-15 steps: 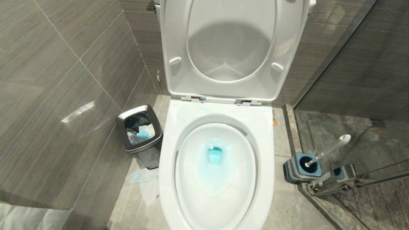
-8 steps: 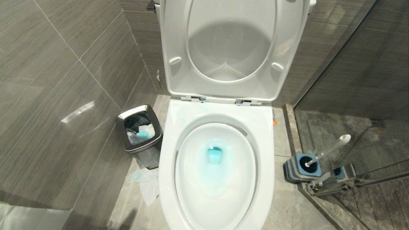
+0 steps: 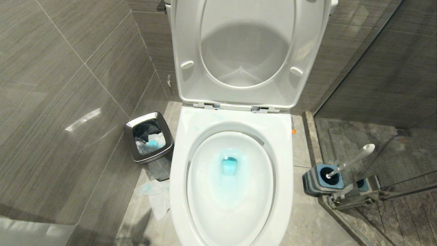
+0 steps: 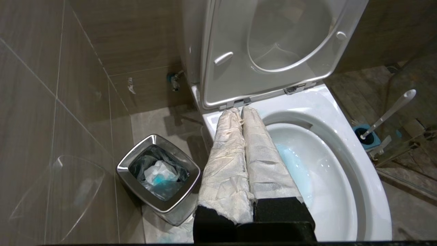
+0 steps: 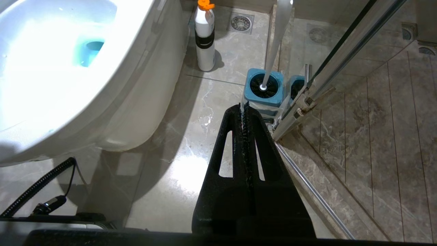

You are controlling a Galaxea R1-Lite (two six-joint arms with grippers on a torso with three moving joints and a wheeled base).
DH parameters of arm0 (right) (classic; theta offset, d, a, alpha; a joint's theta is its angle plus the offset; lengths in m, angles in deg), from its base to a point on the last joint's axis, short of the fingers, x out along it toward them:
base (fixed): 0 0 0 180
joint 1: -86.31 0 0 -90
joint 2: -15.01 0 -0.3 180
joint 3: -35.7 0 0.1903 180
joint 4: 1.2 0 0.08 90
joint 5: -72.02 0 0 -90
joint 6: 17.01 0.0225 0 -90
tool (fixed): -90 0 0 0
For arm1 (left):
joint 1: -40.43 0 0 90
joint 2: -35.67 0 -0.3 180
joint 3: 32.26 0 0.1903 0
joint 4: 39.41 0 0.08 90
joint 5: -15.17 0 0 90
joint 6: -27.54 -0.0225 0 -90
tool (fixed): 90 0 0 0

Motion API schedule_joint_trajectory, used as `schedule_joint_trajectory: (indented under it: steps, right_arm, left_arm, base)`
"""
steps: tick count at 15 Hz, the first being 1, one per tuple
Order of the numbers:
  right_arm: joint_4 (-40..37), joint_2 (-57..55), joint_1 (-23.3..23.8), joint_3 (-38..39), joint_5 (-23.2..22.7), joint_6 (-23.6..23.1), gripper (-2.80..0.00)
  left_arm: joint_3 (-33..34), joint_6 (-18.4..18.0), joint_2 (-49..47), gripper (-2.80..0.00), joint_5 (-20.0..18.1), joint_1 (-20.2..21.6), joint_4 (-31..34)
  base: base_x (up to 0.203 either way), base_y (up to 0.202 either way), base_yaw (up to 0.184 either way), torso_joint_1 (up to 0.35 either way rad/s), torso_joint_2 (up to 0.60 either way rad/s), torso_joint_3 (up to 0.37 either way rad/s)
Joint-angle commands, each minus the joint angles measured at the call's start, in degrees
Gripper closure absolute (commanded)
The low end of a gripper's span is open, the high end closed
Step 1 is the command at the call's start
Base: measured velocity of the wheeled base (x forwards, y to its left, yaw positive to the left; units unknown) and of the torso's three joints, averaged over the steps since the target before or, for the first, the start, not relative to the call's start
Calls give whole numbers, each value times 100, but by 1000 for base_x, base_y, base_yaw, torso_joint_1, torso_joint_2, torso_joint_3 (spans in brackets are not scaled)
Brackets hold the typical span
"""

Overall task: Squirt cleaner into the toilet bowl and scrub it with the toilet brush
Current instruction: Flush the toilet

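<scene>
Head view: toilet bowl (image 3: 283, 177) filling the centre and lower middle of the frame, seat and lid (image 3: 191, 41) tipped up at top centre. Turquoise cleaner (image 3: 229, 165) pooled at the drain, paler blue smeared below it on the ceramic. Small steel bin (image 3: 131, 136) at centre left, just beside the bowl's rim, with crumpled tissue (image 3: 158, 200) on the floor tiles below it. Toilet brush (image 3: 355, 159) at lower right, handle tilted up and right out of its blue-topped holder (image 3: 312, 182), pressed close against the glass shower partition (image 3: 392, 85) with a fainter reflection behind. Neither arm visible here.

Left wrist view: left gripper (image 4: 241, 110) with cloth-wrapped fingers (image 4: 225, 160) pressed together, nothing held, rising from the bottom centre to mid-frame over the bowl's rim near the hinges; bin at lower left, brush at right edge.

Right wrist view: right gripper (image 5: 243, 106) with black fingers closed flat against each other, empty, hanging over the floor at lower centre, tips pointing toward the holder just above them in the frame. White bottle with orange cap (image 5: 205, 37) upright at top centre, between bowl and brush; black cable (image 5: 37, 188) at lower left; metal door rail (image 5: 314, 194) running along the right of the gripper.
</scene>
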Motion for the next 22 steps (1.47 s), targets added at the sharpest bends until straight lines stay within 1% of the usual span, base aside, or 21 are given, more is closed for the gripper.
schedule_joint_trajectory:
  steps: [1,2,4,5,7,10,12,14,15,16,18,20,22]
  right_arm:
    - [0,-7,-2,0,0,0,0]
    - [4,-7,-2,3,0,0,0]
    - [0,-7,-2,0,0,0,0]
    - [0,-7,-2,8,0,0,0]
    - [0,-7,-2,1,0,0,0]
    - [0,-7,-2,0,0,0,0]
    - [7,-7,-2,0,0,0,0]
    - [0,-7,-2,7,0,0,0]
    - [0,-7,-2,0,0,0,0]
    - [0,-7,-2,0,0,0,0]
    - [0,-7,-2,0,0,0,0]
    - [0,-7,-2,0,0,0,0]
    - [0,-7,-2,0,0,0,0]
  left_arm:
    - [-357,131,-475,0,-9,-44,160]
    - [-528,533,-587,0,-14,-81,311]
    - [-985,1520,-907,0,-27,-180,636]
    - [-1137,1711,-1025,0,-27,-329,762]
    - [-1473,1759,-1213,0,-32,-416,1074]
    - [-2269,1698,-1723,0,-1,-392,1836]
    - [-2674,1355,-2021,0,24,-286,2028]
    - [-3036,1251,-2296,0,10,-225,1971]
    - [-3168,1245,-2452,0,18,-210,1822]
    - [-3273,1260,-2629,0,20,-151,1533]
    - [-3326,1309,-2990,0,7,-69,774]
    - [-3332,1378,-3452,0,-12,-9,-191]
    - [-3345,1743,-3804,0,-30,-2,-1085]
  base:
    - [0,0,0,0,0,0]
    - [0,0,0,0,0,0]
    - [0,0,0,0,0,0]
    - [0,0,0,0,0,0]
    - [0,0,0,0,0,0]
    - [0,0,0,0,0,0]
    - [0,0,0,0,0,0]
    - [0,0,0,0,0,0]
    - [0,0,0,0,0,0]
    - [0,0,0,0,0,0]
    - [0,0,0,0,0,0]
    - [0,0,0,0,0,0]
    - [0,0,0,0,0,0]
